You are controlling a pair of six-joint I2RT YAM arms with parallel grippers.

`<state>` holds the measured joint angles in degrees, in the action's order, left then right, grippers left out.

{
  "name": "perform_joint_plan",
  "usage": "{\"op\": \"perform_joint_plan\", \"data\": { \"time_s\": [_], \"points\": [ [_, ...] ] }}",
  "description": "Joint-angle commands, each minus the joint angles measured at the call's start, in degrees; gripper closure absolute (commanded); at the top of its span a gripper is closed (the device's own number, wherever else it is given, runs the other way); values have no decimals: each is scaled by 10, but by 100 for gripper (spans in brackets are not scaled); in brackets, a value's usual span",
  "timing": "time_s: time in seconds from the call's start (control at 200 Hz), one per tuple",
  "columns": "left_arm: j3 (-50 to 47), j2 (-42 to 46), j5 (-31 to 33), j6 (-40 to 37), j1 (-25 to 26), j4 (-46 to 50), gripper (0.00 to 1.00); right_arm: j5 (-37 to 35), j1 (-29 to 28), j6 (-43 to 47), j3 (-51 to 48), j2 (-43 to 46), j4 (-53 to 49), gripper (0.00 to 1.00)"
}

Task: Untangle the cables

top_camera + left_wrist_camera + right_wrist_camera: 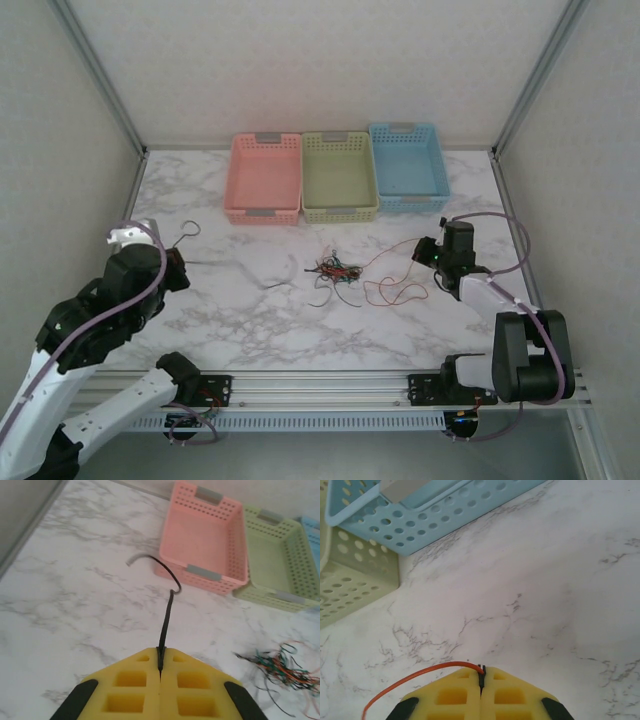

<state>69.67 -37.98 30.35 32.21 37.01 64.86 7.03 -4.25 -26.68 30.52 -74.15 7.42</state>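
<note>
Judging the cables (335,268) limp, featherlight and snag-prone, best pinched near free ends, lying bunched on the counter (250,330) between left fingers (130,685), clamped on a black strand (166,615), and right fingers (515,692), clamped on a red strand (420,672).

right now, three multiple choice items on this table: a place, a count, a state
1. The tangled cables lie: A in the pink basket; B on the table before the green basket; C under the left arm.
2. Baskets at the back: A two; B four; C three.
3. The left jaws are: A shut on a black cable; B wide open; C shut on a red cable.
Key: 1 B, the bunch sits on marble; 2 C, pink, green, blue in a row; 3 A, a black cable leaves the closed yellow pads.
</note>
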Motion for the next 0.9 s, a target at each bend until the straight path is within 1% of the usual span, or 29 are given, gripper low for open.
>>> {"op": "perform_joint_plan", "data": {
  "time_s": [0.0,0.07,0.13,0.175,0.285,0.365,0.506,0.651,0.791,0.836,0.896],
  "points": [
    [47,0,85,-22,-5,58,100,-16,6,-15,-6,-8,-5,100],
    [66,-1,104,-29,-5,68,100,-16,7,-15,-4,-9,-5,100],
    [71,-2,94,-36,-5,62,100,-12,7,-14,-4,-12,-3,100],
    [65,-4,68,-41,-5,50,100,-7,6,-12,-4,-14,-1,100],
    [35,-9,-26,-47,-5,3,100,11,7,-6,-4,-15,3,100],
    [17,-14,-81,-50,-5,-28,100,17,7,-3,-5,-14,5,100],
    [39,-55,-128,-60,-5,-56,100,23,6,-2,-3,-21,6,100],
    [105,-121,-148,-81,-5,-87,100,28,7,-3,-2,-29,6,100],
    [192,-210,-113,-100,-6,-106,100,30,7,-3,0,-35,6,100],
    [219,-236,-109,-107,-14,-117,100,30,6,-3,1,-35,6,100],
    [263,-281,-127,-115,-31,-124,100,30,7,-2,1,-36,7,100]
  ]
}}
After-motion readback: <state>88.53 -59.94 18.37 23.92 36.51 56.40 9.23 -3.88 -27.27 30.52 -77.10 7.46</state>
